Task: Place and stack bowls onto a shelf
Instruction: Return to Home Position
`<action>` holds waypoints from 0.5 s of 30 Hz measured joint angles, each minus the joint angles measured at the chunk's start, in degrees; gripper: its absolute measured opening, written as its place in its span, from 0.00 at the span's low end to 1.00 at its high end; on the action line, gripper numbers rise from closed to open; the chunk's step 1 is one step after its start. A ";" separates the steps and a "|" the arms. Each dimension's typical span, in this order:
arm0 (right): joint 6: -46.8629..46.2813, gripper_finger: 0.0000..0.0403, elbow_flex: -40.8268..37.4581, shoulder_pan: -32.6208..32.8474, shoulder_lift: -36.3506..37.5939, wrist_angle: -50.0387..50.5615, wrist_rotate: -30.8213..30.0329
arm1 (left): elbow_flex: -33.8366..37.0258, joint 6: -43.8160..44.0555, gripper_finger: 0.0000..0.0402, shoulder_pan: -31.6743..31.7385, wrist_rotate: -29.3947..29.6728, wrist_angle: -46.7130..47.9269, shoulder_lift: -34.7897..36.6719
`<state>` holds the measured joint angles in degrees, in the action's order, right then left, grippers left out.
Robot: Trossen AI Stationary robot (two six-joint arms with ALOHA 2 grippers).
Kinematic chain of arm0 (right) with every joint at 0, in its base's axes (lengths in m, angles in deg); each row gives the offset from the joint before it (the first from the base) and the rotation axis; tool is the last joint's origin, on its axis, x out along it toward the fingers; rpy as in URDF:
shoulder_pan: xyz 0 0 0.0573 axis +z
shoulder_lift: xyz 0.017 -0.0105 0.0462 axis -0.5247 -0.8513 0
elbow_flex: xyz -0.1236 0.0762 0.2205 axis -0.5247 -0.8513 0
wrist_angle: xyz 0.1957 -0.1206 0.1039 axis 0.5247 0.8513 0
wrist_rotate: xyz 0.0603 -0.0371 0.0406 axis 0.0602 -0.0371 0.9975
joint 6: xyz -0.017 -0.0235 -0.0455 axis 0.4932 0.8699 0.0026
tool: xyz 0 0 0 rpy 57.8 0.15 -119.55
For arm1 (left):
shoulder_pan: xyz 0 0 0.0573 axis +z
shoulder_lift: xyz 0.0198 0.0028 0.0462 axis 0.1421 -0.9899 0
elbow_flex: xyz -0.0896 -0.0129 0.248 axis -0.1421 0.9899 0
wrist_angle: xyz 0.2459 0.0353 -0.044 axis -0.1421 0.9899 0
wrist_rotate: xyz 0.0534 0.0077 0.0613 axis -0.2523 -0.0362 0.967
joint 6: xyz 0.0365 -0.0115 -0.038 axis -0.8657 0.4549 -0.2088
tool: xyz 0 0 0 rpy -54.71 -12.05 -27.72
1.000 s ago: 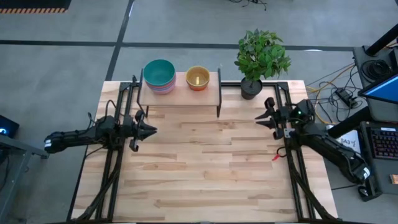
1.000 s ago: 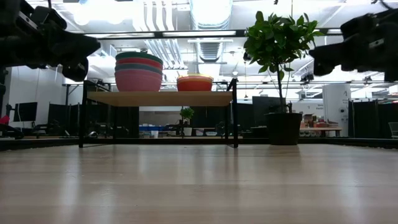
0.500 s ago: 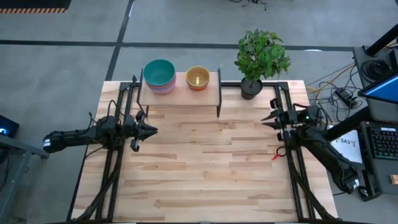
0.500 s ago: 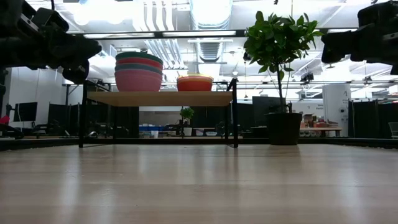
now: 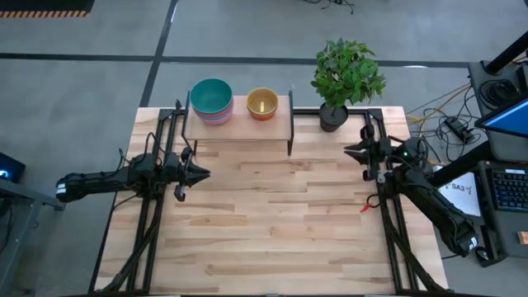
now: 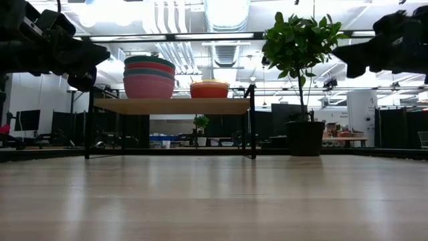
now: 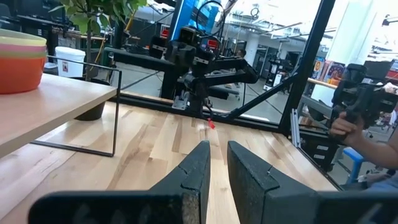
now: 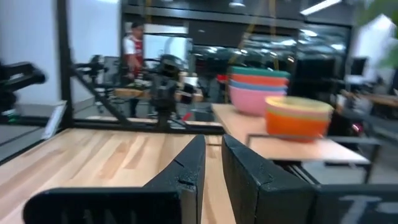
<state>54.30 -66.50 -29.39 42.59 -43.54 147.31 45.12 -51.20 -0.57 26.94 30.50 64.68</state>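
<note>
The bowls (image 5: 211, 101) sit in two stacks on the shelf (image 5: 239, 128), ahead and to one side of our fingertips, well apart. Our left gripper (image 5: 198, 173) is nearer than our right gripper (image 5: 350, 152). Both are clenched on nothing.

Little writing could be read

The coloured posters (image 7: 324, 65) beyond the table (image 5: 272, 214) were too small to make out, and the lit screen (image 5: 505, 118) beside it showed no legible words, numbers or brand marks.
</note>
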 joint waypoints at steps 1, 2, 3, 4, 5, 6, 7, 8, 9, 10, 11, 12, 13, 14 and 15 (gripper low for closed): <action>0.02 0.11 0.00 0.00 0.00 0.82 -1.25 | 0.00 0.00 0.09 0.00 0.01 0.00 -0.07; 0.04 0.11 0.00 0.00 0.00 1.58 -2.17 | 0.00 0.00 0.09 0.00 0.01 0.00 -0.13; 0.09 0.11 0.00 0.00 0.00 2.32 -2.69 | 0.00 0.00 0.09 0.00 -0.01 0.00 -0.24; 0.06 0.11 0.00 0.00 0.00 3.09 -2.93 | -0.02 0.00 0.09 0.00 -0.01 0.00 -0.32; 0.03 0.11 0.00 0.00 -0.01 3.66 -2.94 | -0.02 0.00 0.09 0.00 0.00 0.02 -0.32; -0.06 0.11 0.00 0.00 0.00 3.98 -2.93 | -0.02 0.00 0.09 0.00 -0.02 0.00 -0.32; -0.37 0.11 -0.01 0.01 0.00 4.32 -2.92 | -0.02 0.00 0.09 0.00 -0.02 -0.02 -0.34; -0.44 0.11 -0.02 0.00 0.00 4.72 -2.94 | -0.02 0.00 0.09 0.00 -0.01 -0.02 -0.38; -0.43 0.11 -0.02 0.00 -0.02 4.94 -2.94 | -0.02 0.00 0.09 0.00 0.00 0.00 -0.38; -0.37 0.11 -0.02 0.00 0.00 5.00 -2.94 | -0.02 -0.01 0.09 0.00 -0.02 -0.01 -0.39; -0.10 0.11 -0.02 0.00 0.00 4.98 -2.94 | -0.02 0.00 0.09 0.00 -0.02 -0.04 -0.44; 0.12 0.11 -0.02 0.00 0.00 4.98 -2.93 | -0.02 0.00 0.09 0.00 -0.01 -0.03 -0.45; 0.40 0.11 -0.02 0.00 0.00 4.98 -2.94 | -0.02 0.00 0.09 0.00 -0.02 0.01 -0.43; 0.67 0.11 -0.02 0.00 0.00 4.98 -2.94 | -0.02 0.00 0.09 0.00 -0.02 -0.02 -0.43; 0.70 0.11 -0.02 0.01 0.00 4.98 -2.93 | -0.02 0.00 0.09 0.00 -0.02 -0.02 -0.43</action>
<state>55.00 -66.52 -29.37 42.59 -38.56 144.38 45.10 -51.20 -0.57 26.93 30.48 64.26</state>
